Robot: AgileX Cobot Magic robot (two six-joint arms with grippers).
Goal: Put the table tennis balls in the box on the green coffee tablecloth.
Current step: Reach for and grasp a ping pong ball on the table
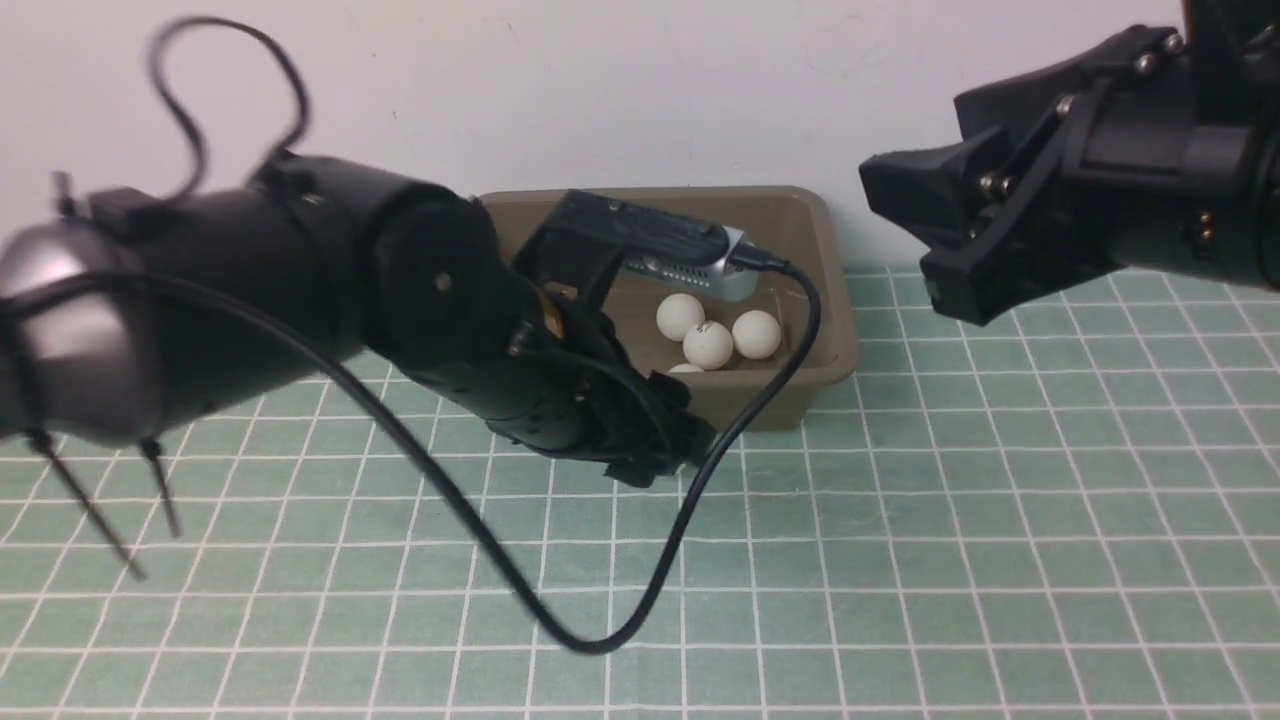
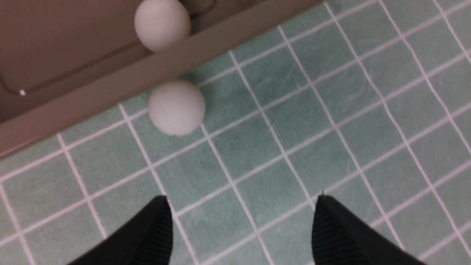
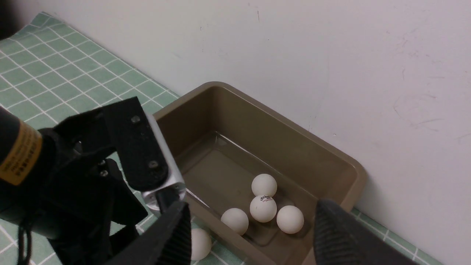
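Note:
The olive-brown box (image 1: 836,330) stands at the back of the green coffee tablecloth (image 1: 950,520), against the wall. Several table tennis balls (image 3: 263,208) lie inside it. One more ball (image 2: 176,108) rests on the cloth (image 2: 294,121), touching the box's outer wall (image 2: 110,84); it also shows in the right wrist view as a ball (image 3: 200,244) beside the box (image 3: 353,165). My left gripper (image 2: 241,206) hovers open and empty over the cloth, a short way from that ball. My right gripper (image 3: 254,221) hangs high above the box's right end, open and empty.
A white wall (image 1: 600,90) runs right behind the box. The left arm (image 1: 430,300) reaches across in front of the box, and its black cable (image 1: 600,640) loops down over the cloth. The right gripper (image 1: 920,235) is raised at the upper right.

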